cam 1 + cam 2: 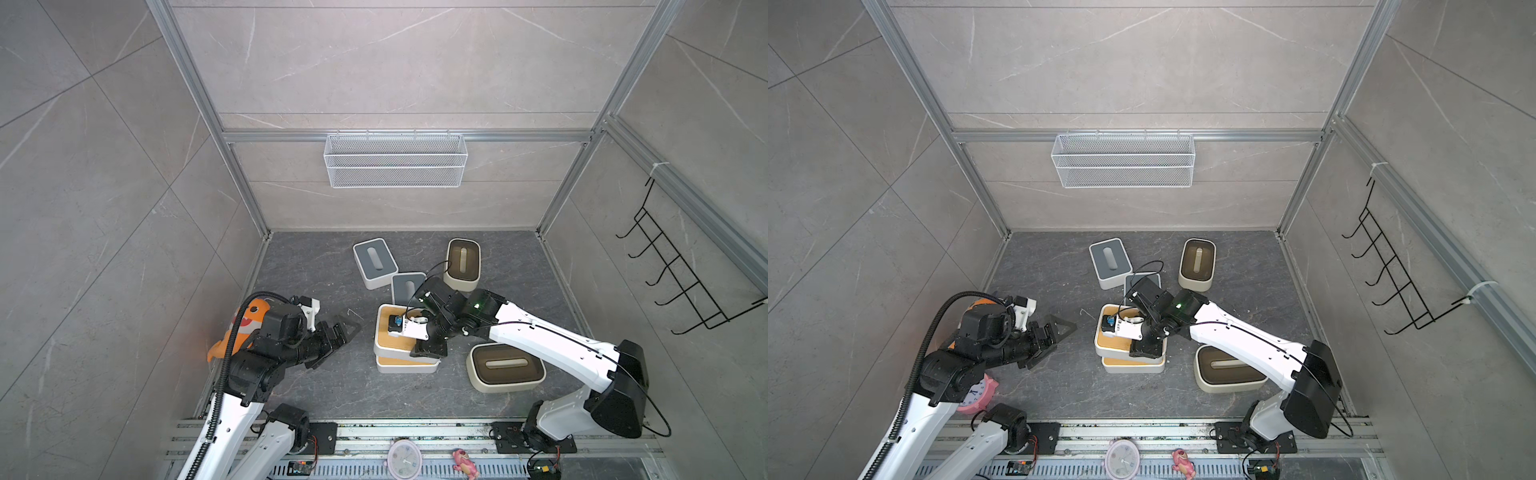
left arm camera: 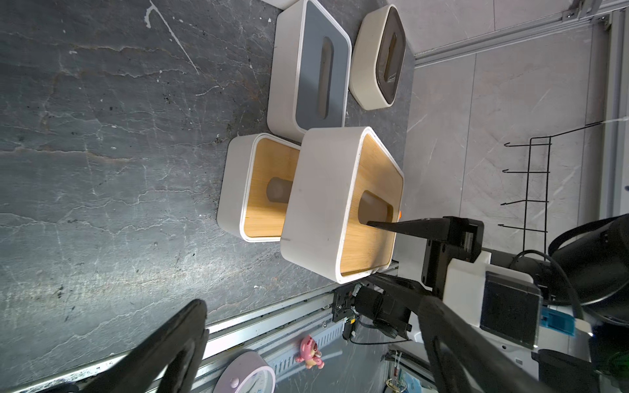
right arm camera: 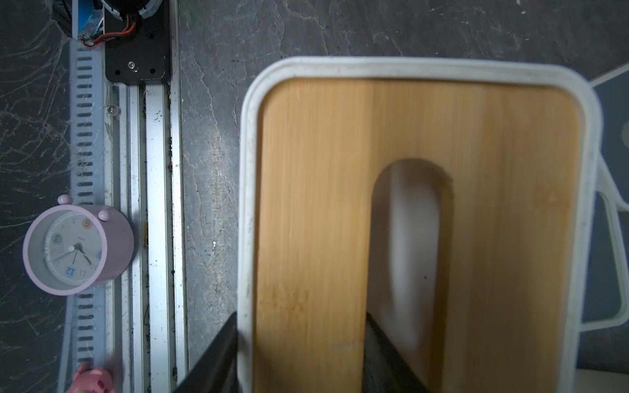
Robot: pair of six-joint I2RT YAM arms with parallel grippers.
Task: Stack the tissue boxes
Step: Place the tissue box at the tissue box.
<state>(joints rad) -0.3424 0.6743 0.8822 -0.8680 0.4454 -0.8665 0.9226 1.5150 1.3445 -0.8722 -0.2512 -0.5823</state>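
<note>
Bamboo-lidded white box (image 1: 384, 336) sat pinched in right jaws, one through lid slot, one outside wall, overlapping second bamboo-lidded box (image 1: 405, 366) mid tabletop (image 1: 316, 266). Left jaws spread, empty, left of both.

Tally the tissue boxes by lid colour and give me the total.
Bamboo: 2, upper bamboo box, lower bamboo box
Grey: 2, far grey box, near grey box
Brown: 2, far brown box, near brown box
Total: 6
</note>
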